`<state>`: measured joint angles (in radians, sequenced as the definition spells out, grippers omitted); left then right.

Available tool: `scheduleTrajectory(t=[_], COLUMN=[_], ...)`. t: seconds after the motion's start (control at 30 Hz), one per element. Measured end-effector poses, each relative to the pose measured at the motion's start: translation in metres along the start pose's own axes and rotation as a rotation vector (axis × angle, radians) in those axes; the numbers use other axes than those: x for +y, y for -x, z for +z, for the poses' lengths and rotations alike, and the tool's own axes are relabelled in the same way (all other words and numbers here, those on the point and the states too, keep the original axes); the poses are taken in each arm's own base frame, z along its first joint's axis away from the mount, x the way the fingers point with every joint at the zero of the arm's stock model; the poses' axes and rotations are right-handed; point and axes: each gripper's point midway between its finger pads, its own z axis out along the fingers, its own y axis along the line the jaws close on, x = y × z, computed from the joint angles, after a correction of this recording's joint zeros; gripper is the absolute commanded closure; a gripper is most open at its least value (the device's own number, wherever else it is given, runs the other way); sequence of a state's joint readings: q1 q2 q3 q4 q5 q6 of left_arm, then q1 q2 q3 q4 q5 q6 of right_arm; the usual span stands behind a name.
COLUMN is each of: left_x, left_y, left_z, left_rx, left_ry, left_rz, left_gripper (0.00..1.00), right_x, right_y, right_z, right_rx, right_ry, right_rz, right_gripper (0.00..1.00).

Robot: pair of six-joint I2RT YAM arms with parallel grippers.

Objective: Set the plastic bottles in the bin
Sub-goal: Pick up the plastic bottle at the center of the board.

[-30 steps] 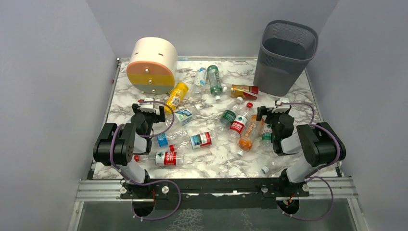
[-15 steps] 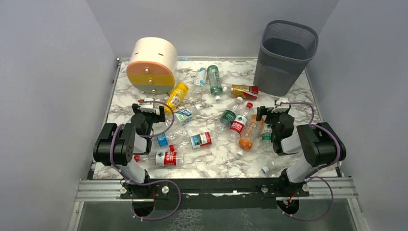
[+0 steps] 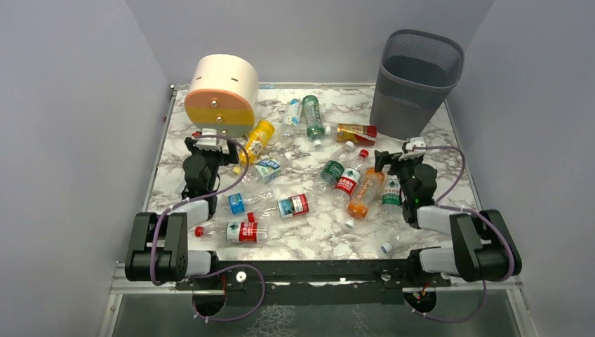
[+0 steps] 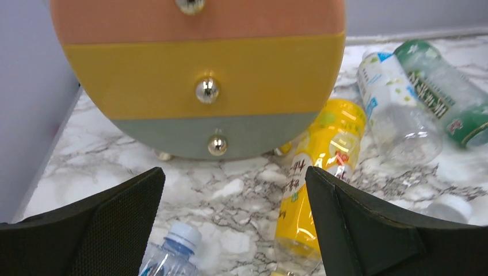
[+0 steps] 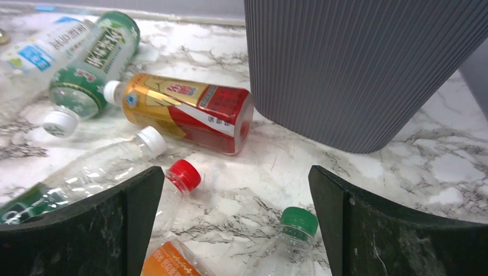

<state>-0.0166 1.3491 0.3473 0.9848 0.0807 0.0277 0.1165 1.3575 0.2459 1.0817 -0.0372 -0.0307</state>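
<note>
Your plastic bottles [image 3: 349,181] all lie on the counter [image 3: 330,242], scattered across its middle. The bin [image 3: 415,84] stands upright at the far right corner. Only the top view shows the bin's rim and mouth. The right wrist view gives just its ribbed wall, with a gold-and-red bottle [image 5: 187,112] lying just beside it. The left wrist view alone shows the drawer unit [image 4: 201,75] close up, with a yellow bottle [image 4: 322,138] lying by its lower edge. Your left hand [image 4: 233,175] is spread wide, stretched forward and low towards the drawer unit. Your right hand [image 5: 236,172] is likewise spread, low above a red-capped bottle [image 5: 184,174] and a green-capped bottle [image 5: 299,221], facing the bin.
</note>
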Motion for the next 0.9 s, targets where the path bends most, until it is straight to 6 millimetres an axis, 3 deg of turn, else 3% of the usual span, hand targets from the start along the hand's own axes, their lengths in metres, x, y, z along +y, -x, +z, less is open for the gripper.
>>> scheduleTrajectory(t=[0.1, 0.2, 0.37, 0.5, 0.6, 0.77, 0.83, 0.9], left_x=[-0.006, -0.016, -0.033, -0.043, -0.050, -0.057, -0.063, -0.068], left_y=[0.024, 0.045, 0.088, 0.128, 0.156, 0.194, 0.207, 0.225], left_z=[0.002, 0.006, 0.011, 0.009, 0.003, -0.007, -0.011, -0.016], left_rx=[-0.039, -0.061, -0.092, -0.120, -0.145, -0.148, -0.119, -0.104], left_ry=[-0.022, -0.068, -0.153, -0.206, -0.237, -0.270, -0.301, -0.338], left_rz=[-0.030, -0.074, -0.156, -0.232, -0.291, -0.390, -0.399, -0.386], left_gripper=[0.01, 0.01, 0.01, 0.01, 0.01, 0.01, 0.01, 0.01], right_x=[0.003, 0.006, 0.005, 0.002, 0.002, 0.005, 0.009, 0.016], right_y=[0.024, 0.062, 0.129, 0.168, 0.180, 0.179, 0.190, 0.217], right_z=[-0.006, -0.006, 0.012, 0.024, 0.023, 0.001, -0.009, -0.017], right_rx=[-0.049, -0.109, -0.099, -0.025, 0.021, 0.072, 0.080, 0.054], right_ry=[0.018, 0.037, 0.035, 0.016, 0.013, 0.010, 0.018, 0.050], right_rz=[-0.006, -0.011, 0.027, 0.065, 0.076, 0.130, 0.176, 0.216], right_gripper=[0.00, 0.00, 0.00, 0.01, 0.00, 0.00, 0.00, 0.01])
